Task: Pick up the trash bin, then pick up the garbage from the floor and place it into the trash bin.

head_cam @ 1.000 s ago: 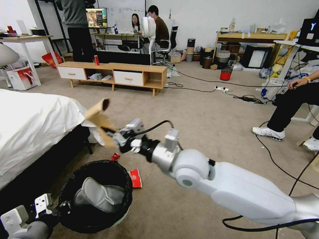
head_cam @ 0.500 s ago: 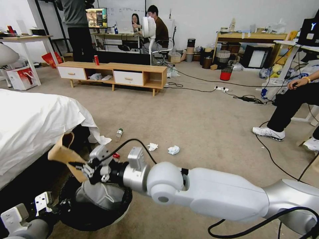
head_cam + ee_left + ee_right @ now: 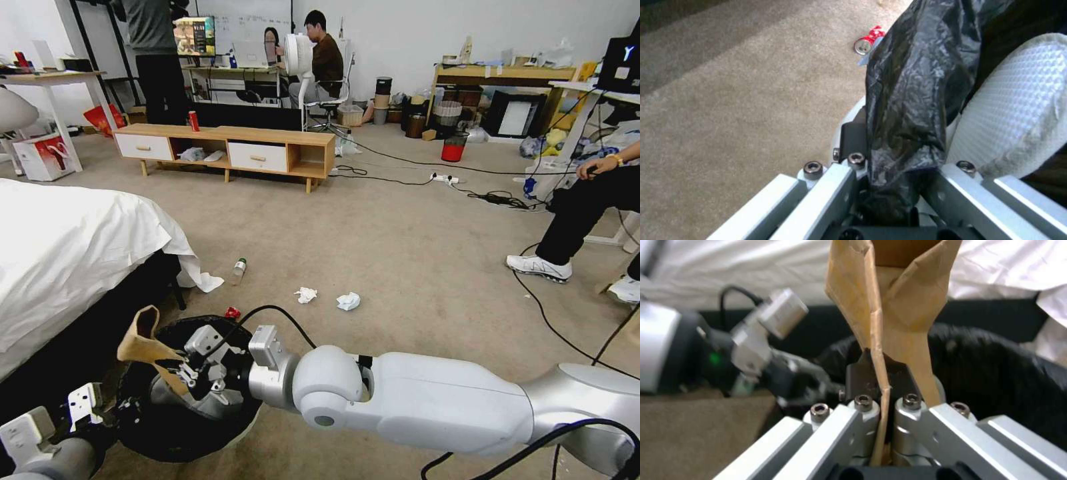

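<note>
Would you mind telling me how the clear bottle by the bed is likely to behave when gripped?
The clear bottle lies on its side, so it may roll if nudged. It looks empty, so probably light. Thin plastic may dent under the gripper.

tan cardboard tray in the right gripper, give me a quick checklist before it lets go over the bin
1. Right gripper shut on the tan cardboard tray: ok.
2. Right gripper over the mouth of the round black-bagged trash bin: ok.
3. Tray clear of the bin rim: not ok, its upper end sticks out past the rim towards the bed.
4. Left gripper clamped on the bin's bagged rim: ok.
5. Room inside the bin beside the grey-white wad: cannot tell.
</note>
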### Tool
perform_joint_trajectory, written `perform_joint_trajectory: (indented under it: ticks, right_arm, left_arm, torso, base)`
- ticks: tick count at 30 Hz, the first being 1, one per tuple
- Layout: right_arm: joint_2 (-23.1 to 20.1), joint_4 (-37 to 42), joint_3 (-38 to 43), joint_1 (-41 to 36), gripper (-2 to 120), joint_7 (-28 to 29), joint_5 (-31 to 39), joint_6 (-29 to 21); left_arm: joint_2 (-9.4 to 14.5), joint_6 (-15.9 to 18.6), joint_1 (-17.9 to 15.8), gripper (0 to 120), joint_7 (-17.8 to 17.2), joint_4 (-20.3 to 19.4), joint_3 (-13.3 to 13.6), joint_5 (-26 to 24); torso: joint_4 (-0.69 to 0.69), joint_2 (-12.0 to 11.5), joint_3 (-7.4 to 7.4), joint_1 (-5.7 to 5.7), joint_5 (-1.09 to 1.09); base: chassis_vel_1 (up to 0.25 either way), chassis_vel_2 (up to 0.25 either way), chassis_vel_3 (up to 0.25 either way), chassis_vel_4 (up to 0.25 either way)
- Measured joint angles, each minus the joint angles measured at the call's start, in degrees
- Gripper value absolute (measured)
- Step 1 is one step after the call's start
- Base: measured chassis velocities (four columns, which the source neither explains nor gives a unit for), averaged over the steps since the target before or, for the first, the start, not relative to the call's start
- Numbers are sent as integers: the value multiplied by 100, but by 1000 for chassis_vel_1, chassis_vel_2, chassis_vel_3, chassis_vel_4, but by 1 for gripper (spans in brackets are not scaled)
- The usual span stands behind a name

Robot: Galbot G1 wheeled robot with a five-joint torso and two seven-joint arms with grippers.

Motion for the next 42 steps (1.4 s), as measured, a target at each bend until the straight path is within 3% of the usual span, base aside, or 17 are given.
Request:
perform_joint_trajectory:
  ticks: [9,42]
  right_arm:
    - [-241,-62,-74,-261,0,2,-201,-13]
    - [-126,-530,-327,-712,0,89,-392,-260]
  left_arm:
    - [-50,0,-3,1,0,-23,15,8]
    - [-119,2,-30,1,54,28,55,16]
  torso:
    - [-1,0,0,0,1]
    - [0,0,0,0,0]
  base:
    - [0,0,0,0]
    - [0,0,0,0]
